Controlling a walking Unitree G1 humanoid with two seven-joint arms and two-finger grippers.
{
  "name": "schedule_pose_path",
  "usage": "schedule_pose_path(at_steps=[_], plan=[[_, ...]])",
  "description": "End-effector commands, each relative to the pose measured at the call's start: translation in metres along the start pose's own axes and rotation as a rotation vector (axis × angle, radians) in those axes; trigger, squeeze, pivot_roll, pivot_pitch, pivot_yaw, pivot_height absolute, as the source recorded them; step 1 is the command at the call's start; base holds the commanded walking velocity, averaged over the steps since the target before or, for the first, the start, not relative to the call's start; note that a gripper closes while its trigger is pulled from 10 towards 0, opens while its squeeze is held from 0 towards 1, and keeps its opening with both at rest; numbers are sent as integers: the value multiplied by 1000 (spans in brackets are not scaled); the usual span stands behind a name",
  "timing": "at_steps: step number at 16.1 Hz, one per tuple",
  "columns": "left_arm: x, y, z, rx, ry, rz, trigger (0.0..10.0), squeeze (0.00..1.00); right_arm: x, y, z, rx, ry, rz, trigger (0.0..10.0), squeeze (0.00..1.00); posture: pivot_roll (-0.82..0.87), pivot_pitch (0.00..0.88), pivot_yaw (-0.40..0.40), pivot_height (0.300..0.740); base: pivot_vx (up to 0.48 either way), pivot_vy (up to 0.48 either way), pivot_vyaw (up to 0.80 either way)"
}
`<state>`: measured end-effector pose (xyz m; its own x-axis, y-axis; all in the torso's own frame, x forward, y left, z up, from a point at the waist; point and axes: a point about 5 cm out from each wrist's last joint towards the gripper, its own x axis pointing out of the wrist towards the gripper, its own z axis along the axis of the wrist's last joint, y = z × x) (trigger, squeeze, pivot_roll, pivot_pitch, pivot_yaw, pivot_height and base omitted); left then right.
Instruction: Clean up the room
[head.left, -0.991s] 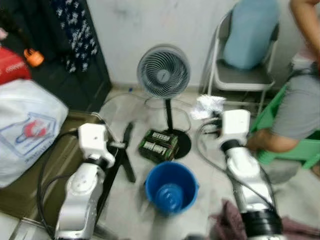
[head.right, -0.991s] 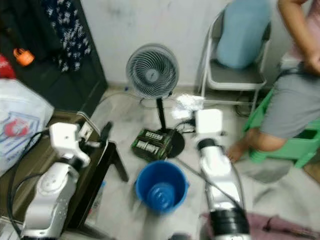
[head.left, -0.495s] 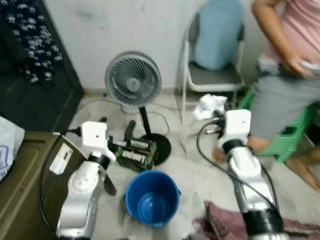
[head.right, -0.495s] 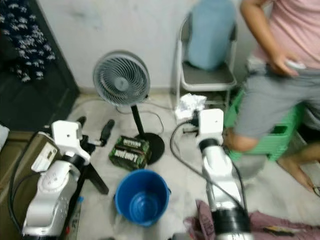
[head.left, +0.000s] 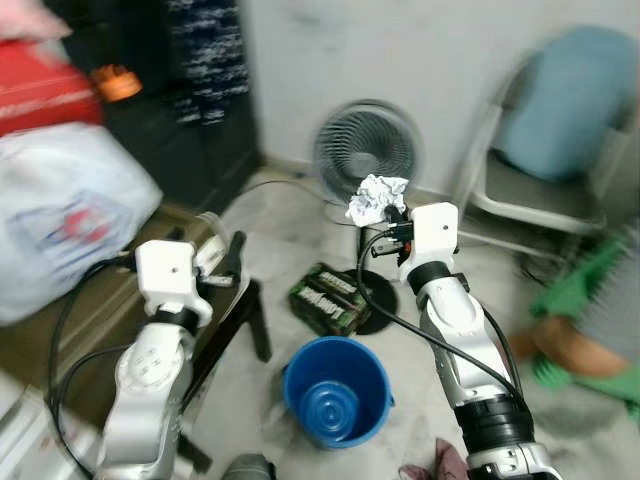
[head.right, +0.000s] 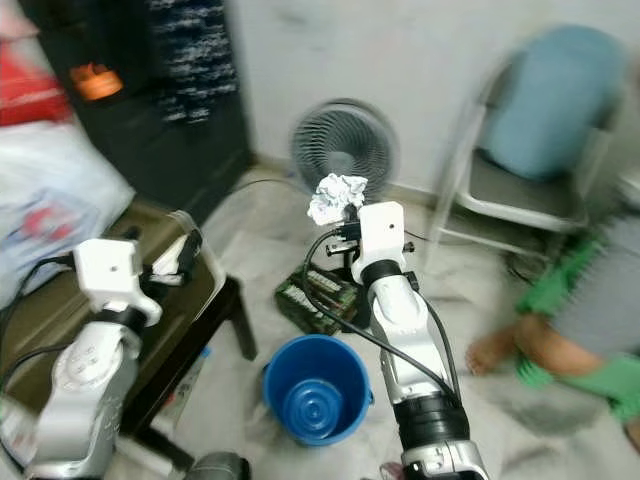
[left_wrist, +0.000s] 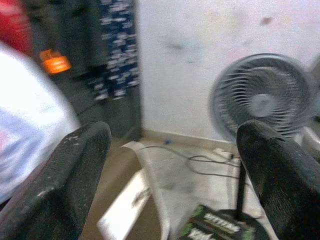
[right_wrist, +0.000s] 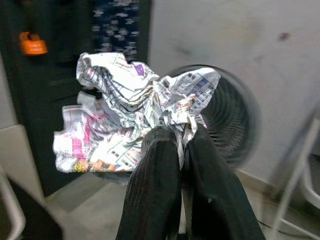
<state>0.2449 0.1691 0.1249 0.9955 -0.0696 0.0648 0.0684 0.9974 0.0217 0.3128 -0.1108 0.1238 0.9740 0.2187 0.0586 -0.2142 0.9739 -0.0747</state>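
**Paper wad held high, bucket waiting below**

The right claw (right_wrist: 172, 150) is pinched shut on a crumpled newspaper wad (right_wrist: 135, 107), with only a narrow fold caught between the two black fingers (right_wrist: 152, 170) and the bulk of the wad spreading loose beyond them. In the head views the wad (head.left: 376, 198) sits raised in front of the standing fan (head.left: 367, 150), well above the floor and farther from the robot than the blue bucket (head.left: 336, 392).

The main risk, as I judge it, is a miss: the wad is light and not over the bucket mouth, so letting go here would drop it onto the green box (head.left: 329, 297) or the fan's base. The thin grip could also let the paper slip if the arm swings quickly. The pictures are smeared, so aiming would be unreliable until the view is steady. A cable (head.left: 400, 325) loops off the right arm near the fan pole and could snag as the arm comes down.

The left claw (left_wrist: 175, 165) is spread wide and holds nothing, poised over the edge of the dark low desk (head.left: 235, 310).

The blue bucket stands upright on the floor between the two arms; its inside looks bare apart from its ribbed bottom. A white bag (head.left: 70, 215) bulges at the robot's left; what it holds cannot be told.
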Motion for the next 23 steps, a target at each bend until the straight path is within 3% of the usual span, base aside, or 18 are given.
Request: schedule_pose_path(at_steps=[1, 2, 3, 6, 9, 11, 13, 19, 23], plan=[[-1, 3, -1, 7, 15, 19, 10000, 0, 1, 4, -5, -6, 31, 15, 10000, 0, 20, 14, -33, 740, 0, 0, 0], [-9, 3, -4, -3, 26, 17, 10000, 0, 1, -3, -27, -83, 186, -53, 10000, 0, 25, 20, -42, 740, 0, 0, 0], [-12, 2, -4, -10, 29, 10, 10000, 0, 0, -6, -34, -97, 233, -77, 10000, 0, 26, 23, -44, 740, 0, 0, 0], [-24, -1, 2, 30, 27, -69, 10000, 0, -6, -20, -55, -45, 375, -209, 10000, 0, 53, 74, -29, 740, 0, 0, 0], [-43, 9, 3, 46, 67, -90, 10000, 0, -8, -11, -68, -44, 452, -229, 10000, 0, 60, 130, 6, 740, 0, 0, 0], [-64, 18, 7, 75, 114, -92, 10000, 0, -13, -5, -83, 6, 520, -257, 10000, 0, 120, 194, 43, 740, 0, 0, 0], [-72, 20, 16, 113, 132, -132, 10000, 0, -11, 3, -93, 38, 569, -247, 10000, 0, 154, 235, 76, 740, 0, 0, 0], [-82, 19, 39, 157, 174, -255, 10000, 0, -7, 26, -110, 57, 672, -214, 10000, 0, 252, 311, 164, 740, 0, 0, 0], [-79, 21, 46, 156, 179, -261, 10000, 0, -9, 22, -116, 84, 726, -232, 10000, 0, 270, 325, 171, 740, 0, 0, 0]])
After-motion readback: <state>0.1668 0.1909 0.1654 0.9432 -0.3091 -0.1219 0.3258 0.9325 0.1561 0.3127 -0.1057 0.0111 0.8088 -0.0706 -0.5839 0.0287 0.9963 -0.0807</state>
